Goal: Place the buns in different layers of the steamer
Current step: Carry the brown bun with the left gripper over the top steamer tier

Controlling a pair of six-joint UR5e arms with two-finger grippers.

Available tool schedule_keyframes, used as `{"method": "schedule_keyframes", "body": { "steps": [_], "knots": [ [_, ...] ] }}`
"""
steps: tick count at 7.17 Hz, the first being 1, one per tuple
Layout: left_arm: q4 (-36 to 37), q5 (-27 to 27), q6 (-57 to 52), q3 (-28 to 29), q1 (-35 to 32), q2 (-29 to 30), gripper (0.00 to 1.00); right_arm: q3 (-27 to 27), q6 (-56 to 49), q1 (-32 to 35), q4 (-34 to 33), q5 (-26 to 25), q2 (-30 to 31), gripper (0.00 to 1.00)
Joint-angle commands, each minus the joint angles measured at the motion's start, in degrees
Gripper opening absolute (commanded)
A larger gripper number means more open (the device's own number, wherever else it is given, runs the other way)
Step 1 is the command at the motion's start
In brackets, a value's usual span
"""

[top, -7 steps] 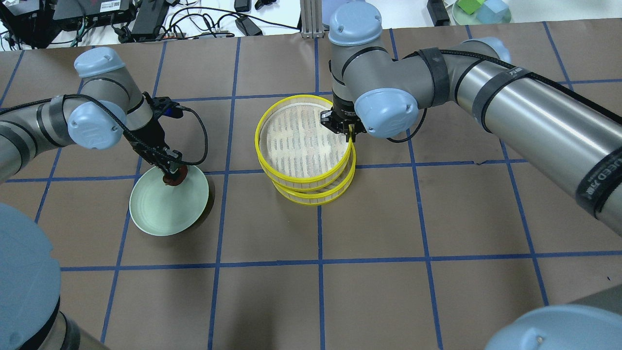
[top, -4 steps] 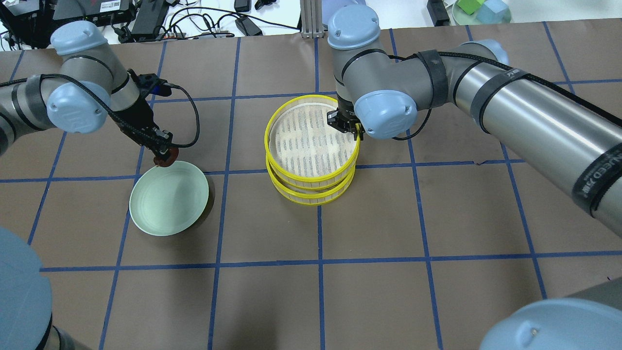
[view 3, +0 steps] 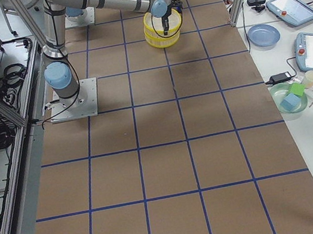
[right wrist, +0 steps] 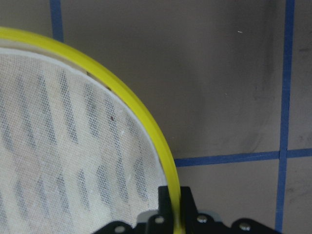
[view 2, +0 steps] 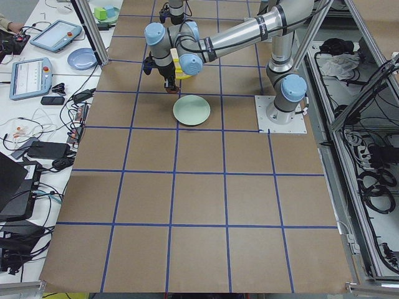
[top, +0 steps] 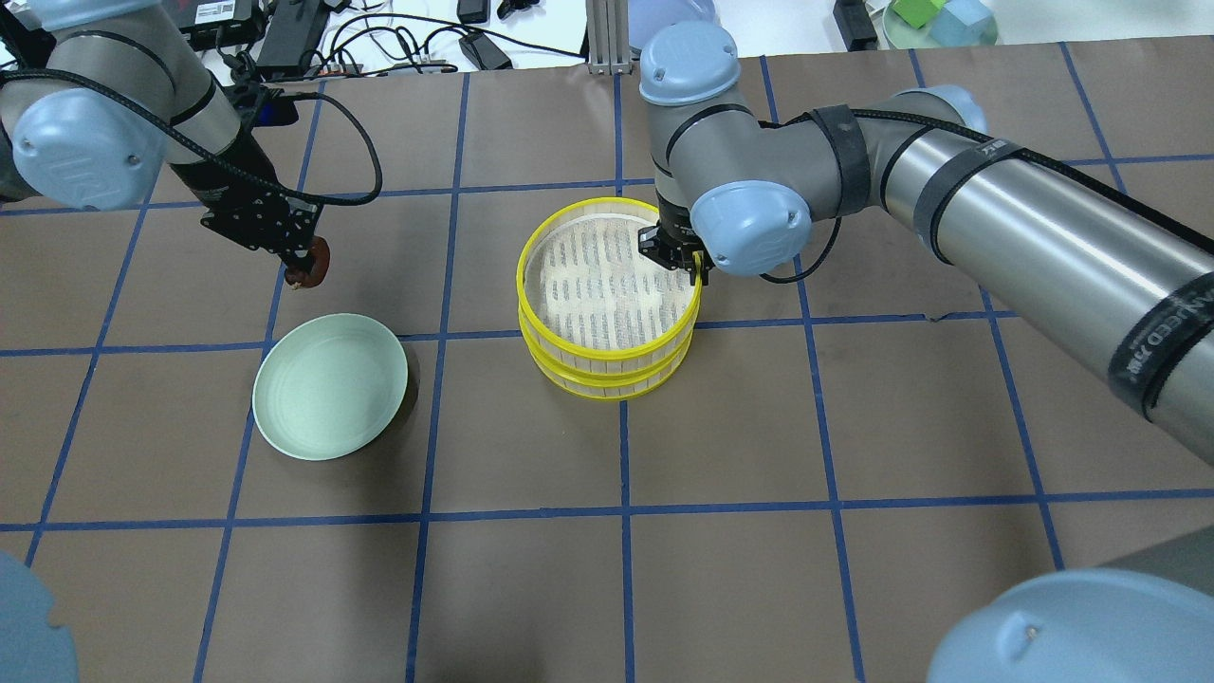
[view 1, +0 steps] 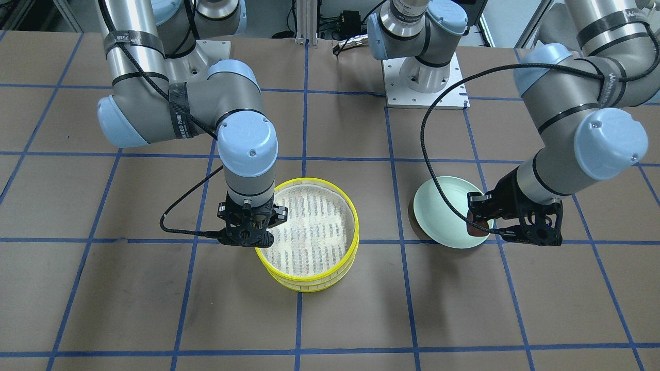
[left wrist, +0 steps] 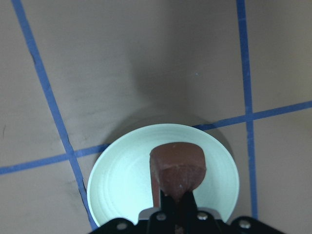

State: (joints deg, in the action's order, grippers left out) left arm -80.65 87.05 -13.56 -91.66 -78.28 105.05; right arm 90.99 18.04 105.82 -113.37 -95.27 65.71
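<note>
The two steamer layers are stacked mid-table, the upper tray (top: 607,285) sitting almost square on the lower tray (top: 607,385). My right gripper (top: 699,268) is shut on the upper tray's yellow rim (right wrist: 168,192) at its right side. My left gripper (top: 305,264) is shut on the dark reddish-brown bun (top: 316,257) and holds it in the air, above and just beyond the far edge of the mint-green plate (top: 327,398). The left wrist view shows the bun (left wrist: 178,165) over the plate (left wrist: 122,180). The cream-white bun shows in no view.
Brown table with a blue tape grid. Cables and devices (top: 285,38) lie on the white bench past the far edge. The left arm's base plate (view 1: 425,98) is near the robot's side. The plate holds nothing.
My left gripper has lifted the brown bun off the plate and carried it almost straight up. My right gripper has shifted the upper tray rightward, more squarely over the lower one.
</note>
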Motion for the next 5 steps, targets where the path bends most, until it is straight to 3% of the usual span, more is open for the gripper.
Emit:
{"method": "schedule_keyframes", "body": {
  "steps": [1, 5],
  "knots": [
    [-0.65, -4.68, 12.45, 1.13, -3.08, -2.74, 0.00, -0.03, 0.15, 0.09, -0.36, -0.36, 1.34, 0.00],
    [3.03, -17.41, 31.10, 1.58, -12.76, -2.40, 0.00, 0.41, -0.90, 1.23, -0.19, -0.53, 1.17, 0.00]
  ]
}}
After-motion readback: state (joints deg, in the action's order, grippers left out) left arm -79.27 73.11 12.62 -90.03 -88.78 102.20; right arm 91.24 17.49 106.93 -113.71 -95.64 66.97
